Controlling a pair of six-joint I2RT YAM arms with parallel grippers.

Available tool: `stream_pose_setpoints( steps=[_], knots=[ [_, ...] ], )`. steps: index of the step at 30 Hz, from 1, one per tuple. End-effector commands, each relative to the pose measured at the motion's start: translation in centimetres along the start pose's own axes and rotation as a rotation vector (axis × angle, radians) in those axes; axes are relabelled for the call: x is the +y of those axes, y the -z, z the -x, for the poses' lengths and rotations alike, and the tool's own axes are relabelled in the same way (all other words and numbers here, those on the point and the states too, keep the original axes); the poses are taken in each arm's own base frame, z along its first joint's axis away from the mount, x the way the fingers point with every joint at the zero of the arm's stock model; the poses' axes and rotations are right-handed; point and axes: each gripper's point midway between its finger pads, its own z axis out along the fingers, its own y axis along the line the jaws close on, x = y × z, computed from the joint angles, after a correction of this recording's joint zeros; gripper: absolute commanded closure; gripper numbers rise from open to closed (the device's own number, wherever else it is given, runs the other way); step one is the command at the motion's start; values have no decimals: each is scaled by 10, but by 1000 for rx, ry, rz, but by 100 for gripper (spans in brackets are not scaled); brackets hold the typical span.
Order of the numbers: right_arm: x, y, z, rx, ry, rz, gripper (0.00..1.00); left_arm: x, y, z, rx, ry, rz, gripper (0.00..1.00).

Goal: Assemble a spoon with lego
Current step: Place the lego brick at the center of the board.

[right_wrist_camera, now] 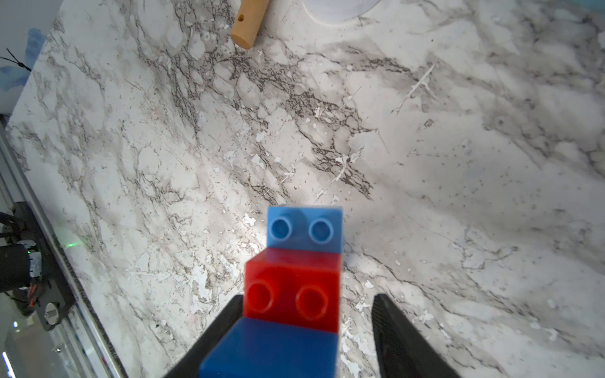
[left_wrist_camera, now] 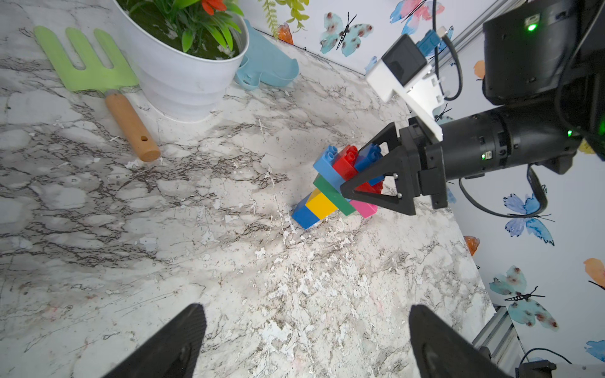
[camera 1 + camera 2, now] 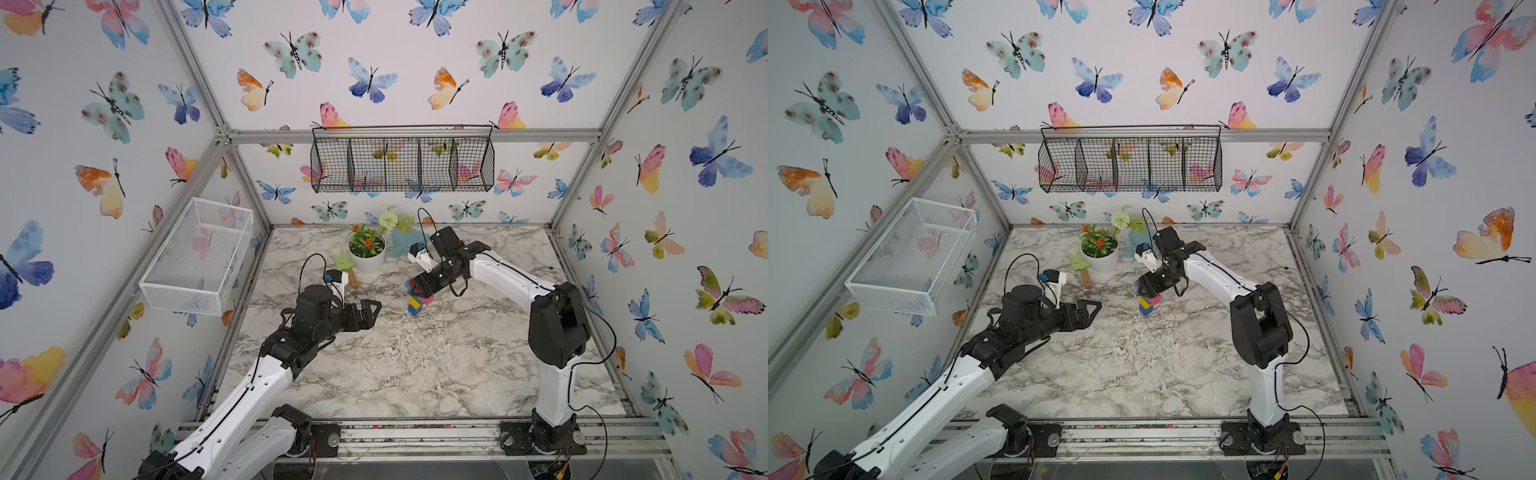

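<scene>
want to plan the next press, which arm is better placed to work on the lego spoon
Right. The right tool straddles the head of the spoon, with the dark blue brick between its jaws. The left tool hangs open, apart from it.

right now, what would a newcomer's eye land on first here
First, the bright multicoloured spoon near the middle of the marble table, stem end down, its head between the jaws of the right end effector. Next, the butterfly wallpaper covering every wall. Then the white flower pot at the back, with the green rake beside it.
</scene>
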Motion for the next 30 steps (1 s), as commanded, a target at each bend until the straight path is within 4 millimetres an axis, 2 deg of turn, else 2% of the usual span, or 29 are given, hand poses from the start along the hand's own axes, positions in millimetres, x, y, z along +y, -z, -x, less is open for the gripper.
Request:
stream_pose_setpoints(
  steps=[1, 6, 9, 14, 17, 22, 26, 30],
  knots=[
    [5, 16, 10, -29, -1, -14, 49, -7, 4, 7, -16, -33, -19, 2],
    [15, 26, 16, -61, -11, 19, 66, -14, 1, 12, -3, -62, -45, 2],
    [19, 36, 23, -95, -18, 29, 72, -30, 1, 21, -13, -109, -106, 2],
    [41, 52, 33, -150, -12, 143, 74, -63, 7, 35, -60, -276, -180, 2],
    [51, 62, 37, -178, -21, 252, 74, -83, 11, 35, -94, -445, -199, 2],
    [66, 72, 33, -181, -23, 384, 74, -89, 19, 20, -182, -694, -194, 2],
    [75, 81, 31, -194, -13, 443, 74, -73, 23, 23, -262, -726, -119, 2],
    [87, 89, 27, -207, -8, 514, 74, -70, 9, 6, -186, -753, -110, 2]
  ],
)
